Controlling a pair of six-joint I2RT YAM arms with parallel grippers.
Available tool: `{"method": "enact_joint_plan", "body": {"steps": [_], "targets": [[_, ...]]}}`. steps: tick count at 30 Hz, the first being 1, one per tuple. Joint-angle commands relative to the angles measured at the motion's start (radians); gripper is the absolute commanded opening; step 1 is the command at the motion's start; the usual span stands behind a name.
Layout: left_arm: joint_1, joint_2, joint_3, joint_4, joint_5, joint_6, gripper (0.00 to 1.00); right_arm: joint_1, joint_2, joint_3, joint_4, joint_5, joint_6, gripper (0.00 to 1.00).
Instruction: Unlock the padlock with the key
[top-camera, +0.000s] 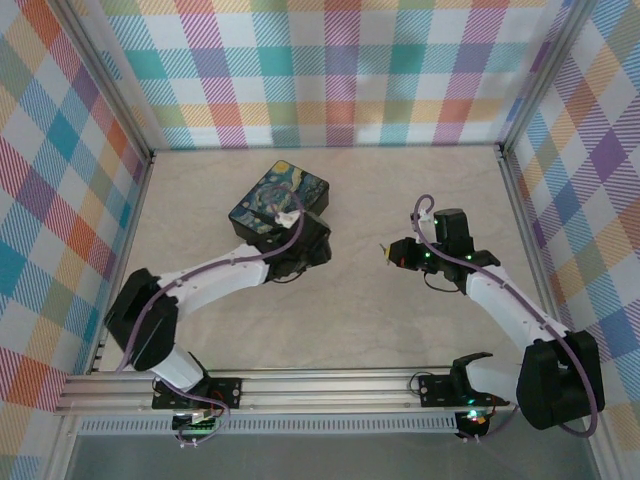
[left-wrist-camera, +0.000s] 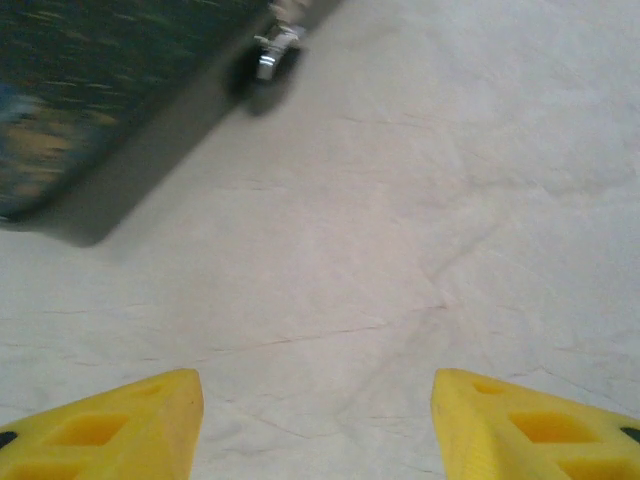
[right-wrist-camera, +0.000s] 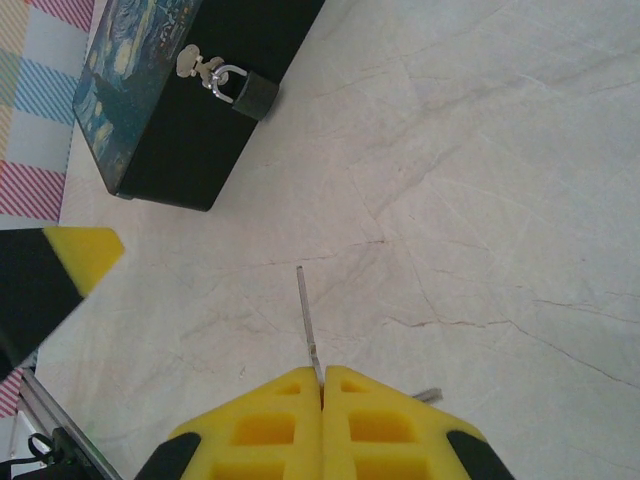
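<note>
The small dark padlock (right-wrist-camera: 250, 92) hangs by its looped shackle from a silver hasp on the side of the black box (right-wrist-camera: 190, 100) with the night-sky lid. My right gripper (right-wrist-camera: 322, 375) is shut on the thin grey key (right-wrist-camera: 305, 310), whose shaft points out ahead of the fingertips towards the box, well short of the padlock. In the top view the right gripper (top-camera: 388, 250) hovers right of the box (top-camera: 275, 195). My left gripper (left-wrist-camera: 317, 385) is open over bare table, with the padlock (left-wrist-camera: 268, 55) ahead of it partway along the box's (left-wrist-camera: 90, 90) side.
Plaid walls enclose the marbled table (top-camera: 350, 320) on three sides. A metal rail (top-camera: 300, 385) with the arm bases runs along the near edge. One yellow finger (right-wrist-camera: 85, 255) of the left gripper shows at the left of the right wrist view.
</note>
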Motion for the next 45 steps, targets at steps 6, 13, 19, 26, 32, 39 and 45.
{"method": "enact_joint_plan", "body": {"steps": [6, 13, 19, 26, 32, 39, 45], "targets": [[0.004, 0.252, 0.176, -0.051, -0.279, -0.097, 0.63, -0.002, -0.01, 0.006, 0.024, -0.048, 0.017, 0.04], [0.041, 0.221, 0.112, -0.065, -0.408, -0.097, 0.62, -0.002, -0.009, -0.014, 0.044, -0.075, 0.017, 0.04], [0.145, 0.094, -0.03, 0.004, -0.445, -0.051, 0.62, 0.002, 0.019, -0.037, 0.081, -0.092, 0.026, 0.04], [0.21, 0.021, -0.089, 0.073, -0.373, 0.007, 0.62, 0.009, 0.024, -0.032, 0.088, -0.094, 0.031, 0.04], [0.147, 0.162, 0.014, 0.023, -0.314, 0.03, 0.69, 0.011, 0.03, -0.018, 0.078, -0.095, 0.029, 0.04], [0.135, 0.322, 0.15, -0.017, -0.329, -0.012, 0.73, 0.017, 0.023, -0.008, 0.063, -0.099, 0.025, 0.05], [0.144, 0.418, 0.258, -0.066, -0.398, -0.047, 0.73, 0.029, 0.026, -0.004, 0.061, -0.102, 0.024, 0.05]]}}
